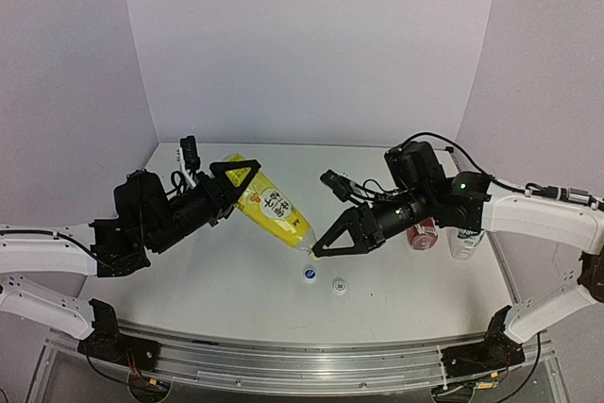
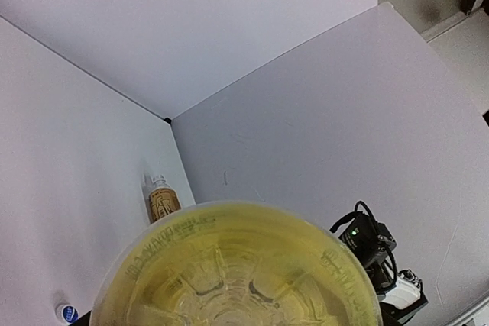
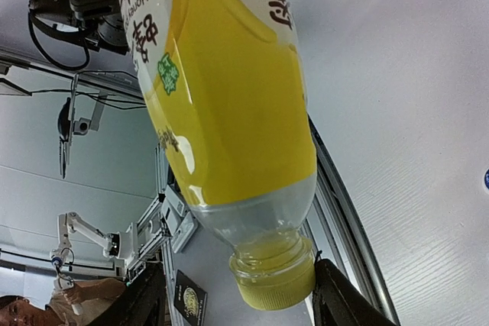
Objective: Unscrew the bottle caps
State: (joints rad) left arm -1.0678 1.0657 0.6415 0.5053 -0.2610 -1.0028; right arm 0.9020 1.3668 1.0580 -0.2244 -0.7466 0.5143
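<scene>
1. Top external view: the left gripper (image 1: pixel 234 176) is clamped on the base end of the slim yellow plastic bottle (image 1: pixel 274 209). It holds the bottle clear above the white table (image 1: pixel 217 301), tilted with the neck pointing down toward the right arm. The right gripper (image 1: pixel 319 250) sits at that neck end. Two loose round caps lie on the table just below the neck, a blue-and-white cap (image 1: pixel 309 275) and a white cap (image 1: pixel 339 285), near each other but apart. Behind the right arm, a short amber bottle with a red label (image 1: pixel 424 235) and a clear plastic bottle (image 1: pixel 465 244) lie side by side.

2. Left wrist view: the yellow bottle's ribbed round base (image 2: pixel 237 272) fills the lower frame and hides the fingers. The amber bottle (image 2: pixel 162 200) lies on its side far beyond it, and the blue-and-white cap (image 2: pixel 67 313) lies at the bottom left.

3. Right wrist view: the yellow bottle (image 3: pixel 229 89) slants neck-down, with its yellow screw cap (image 3: pixel 275 286) on the neck. The right claw is spread. One black finger (image 3: pixel 342 299) is just beside the cap and the other stands off with a clear gap, so nothing is pinched.
</scene>
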